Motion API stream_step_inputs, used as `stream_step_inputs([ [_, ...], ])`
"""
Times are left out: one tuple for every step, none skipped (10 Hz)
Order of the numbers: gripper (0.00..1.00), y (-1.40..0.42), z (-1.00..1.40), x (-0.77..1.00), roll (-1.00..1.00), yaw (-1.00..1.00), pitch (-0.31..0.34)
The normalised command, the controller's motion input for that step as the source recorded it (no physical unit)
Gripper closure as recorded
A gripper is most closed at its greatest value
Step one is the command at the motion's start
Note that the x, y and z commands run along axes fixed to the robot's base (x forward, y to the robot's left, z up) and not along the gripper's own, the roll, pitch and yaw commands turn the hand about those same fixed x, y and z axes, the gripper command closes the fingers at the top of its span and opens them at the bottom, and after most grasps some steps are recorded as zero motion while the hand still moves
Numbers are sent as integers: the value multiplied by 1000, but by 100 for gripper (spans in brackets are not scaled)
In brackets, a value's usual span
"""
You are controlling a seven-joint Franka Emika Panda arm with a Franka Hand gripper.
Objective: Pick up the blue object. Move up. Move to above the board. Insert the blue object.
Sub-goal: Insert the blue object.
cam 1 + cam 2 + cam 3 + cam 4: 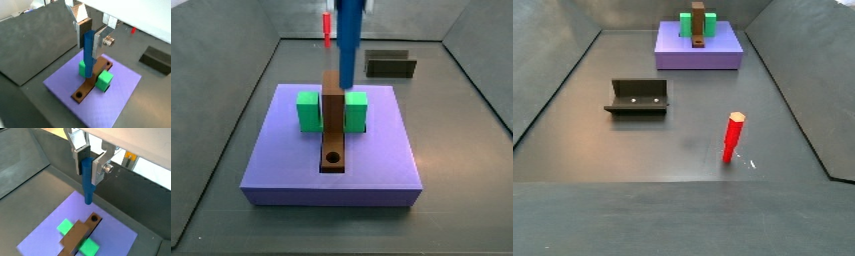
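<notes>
My gripper (90, 46) is shut on the blue object (88, 57), a slim upright blue peg, and holds it by its upper part in the air above the board (113, 102). Both wrist views show this; the gripper (89, 175) and the peg (87, 188) also appear there. The board is a lavender slab with a brown centre strip (79, 233), a round hole (94, 218) and two green cubes (65, 226). In a side view the peg (348, 40) hangs over the strip (333, 110) between the cubes, and the hole (333, 158) lies nearer the camera. The peg's tip touches nothing.
A red stick (734, 137) stands upright on the dark floor, away from the board (680, 55). The dark fixture (637, 97) stands on the floor to one side and also shows in another side view (390, 66). Grey walls enclose the floor.
</notes>
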Motion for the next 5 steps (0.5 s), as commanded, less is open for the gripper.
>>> stream_step_inputs([
  [100,-123,-669,0,-203,-43,-110],
  [100,-51,-829,0,-129,-86,-104],
  [100,0,-963,-63,-1,-140,-116],
  [100,26,-923,-117,46,-166,-110],
  [100,14,-871,-183,126,-206,-110],
])
